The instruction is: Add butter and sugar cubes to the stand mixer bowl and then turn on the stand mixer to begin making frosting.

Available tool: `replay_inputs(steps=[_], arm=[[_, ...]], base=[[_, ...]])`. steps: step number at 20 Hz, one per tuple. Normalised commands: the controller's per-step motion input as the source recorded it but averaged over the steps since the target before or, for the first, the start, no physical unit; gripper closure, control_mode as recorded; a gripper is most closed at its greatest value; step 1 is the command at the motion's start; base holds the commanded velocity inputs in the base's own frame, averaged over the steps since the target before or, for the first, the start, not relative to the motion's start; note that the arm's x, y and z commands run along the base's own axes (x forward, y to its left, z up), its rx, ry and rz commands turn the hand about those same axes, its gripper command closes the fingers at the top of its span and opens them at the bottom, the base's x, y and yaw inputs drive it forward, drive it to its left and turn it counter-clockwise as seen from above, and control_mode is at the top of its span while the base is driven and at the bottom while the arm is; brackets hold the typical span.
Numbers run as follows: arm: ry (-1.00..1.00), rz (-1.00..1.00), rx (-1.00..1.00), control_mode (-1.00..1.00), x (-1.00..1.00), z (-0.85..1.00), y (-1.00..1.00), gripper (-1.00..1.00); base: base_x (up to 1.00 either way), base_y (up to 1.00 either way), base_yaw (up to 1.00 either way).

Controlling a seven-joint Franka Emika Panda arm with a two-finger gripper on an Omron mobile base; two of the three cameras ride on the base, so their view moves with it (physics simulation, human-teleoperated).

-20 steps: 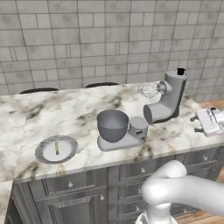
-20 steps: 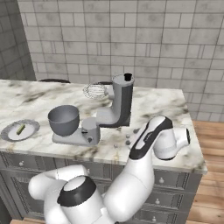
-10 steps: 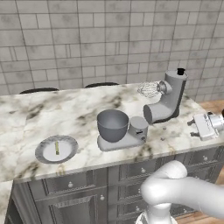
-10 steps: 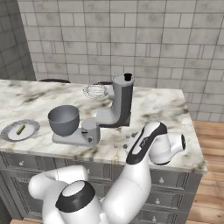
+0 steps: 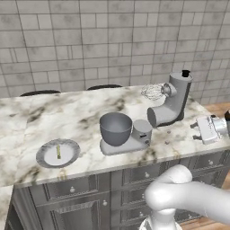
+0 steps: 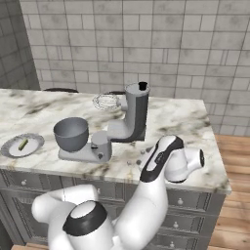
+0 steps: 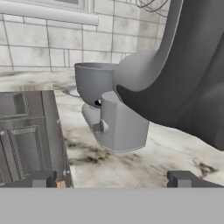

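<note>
Gripper [image 7: 112,178] low at counter's right end, jaws wide apart, holding nothing; partly cut off at frame edge. Since earlier: hand dropped lower. Stand mixer [image 5: 168,105] head tilted back; stand mixer bowl [image 5: 115,128] on base. Butter [image 5: 58,152] on plate [image 5: 46,159], left; sugar cubes not made out.

Marble surface [image 5: 81,112] carries the stand mixer [image 5: 168,105], head tilted back, whisk at 10 o'clock of the head. Stand mixer bowl [image 5: 115,129] sits on the mixer's flat base. Plate [image 5: 69,155] at 8 o'clock of the bowl; the butter [image 5: 58,152] lies on it. Hand [image 5: 197,130] at 3 o'clock, fingers spread.
</note>
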Motion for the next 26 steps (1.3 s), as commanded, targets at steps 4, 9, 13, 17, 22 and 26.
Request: replay_inputs(steps=[4, 9, 13, 17, 22, 26], arm=[[0.0, 0.0, 0.0, -1.0, 0.28, -0.12, 0.03, -1.0], [0.0, 0.0, 0.0, -1.0, 0.31, -0.2, 0.0, -1.0], [0.0, 0.0, 0.0, -1.0, 0.38, -0.23, 0.0, -1.0], [0.0, 0.0, 0.0, -1.0, 0.33, -0.26, 0.0, -1.0], [0.0, 0.0, 0.0, -1.0, 0.23, -0.31, 0.0, -1.0], [0.0, 0.0, 0.0, -1.0, 0.26, -0.28, 0.0, -1.0]], base=[[0.0, 0.0, 0.0], [0.0, 0.0, 0.0], [0.0, 0.0, 0.0], [0.0, 0.0, 0.0], [0.0, 0.0, 0.0], [0.0, 0.0, 0.0]])
